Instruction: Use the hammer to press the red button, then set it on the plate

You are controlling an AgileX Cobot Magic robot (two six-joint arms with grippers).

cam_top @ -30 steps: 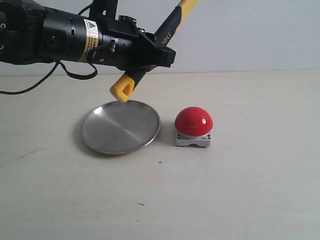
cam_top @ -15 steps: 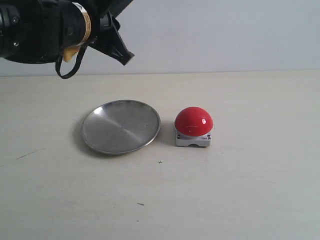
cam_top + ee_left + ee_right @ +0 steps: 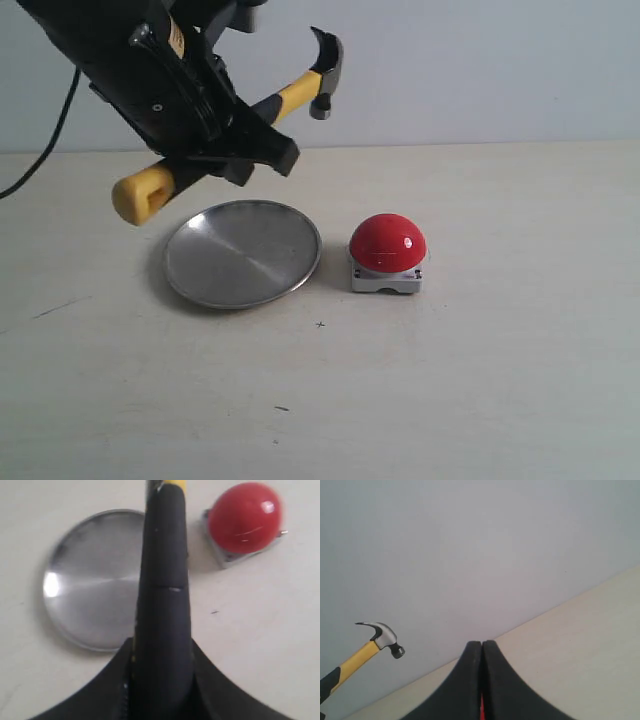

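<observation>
Well, the left gripper (image 3: pixel 245 150) grips the hammer (image 3: pixel 298 92) by its handle, holding it tilted in the air over the plate (image 3: pixel 240 255) (head up, toward the red button (image 3: pixel 387 243) just beside the plate). The right gripper (image 3: pixel 482 665) is squeezed together, holding nothing.

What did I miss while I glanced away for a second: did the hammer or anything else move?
The left gripper, keeping its hold on the hammer, swung it round. Its yellow looped end, earlier low over the plate, now points lower left, and the head has come into view, raised high. The plate and the red button stayed put.
</observation>
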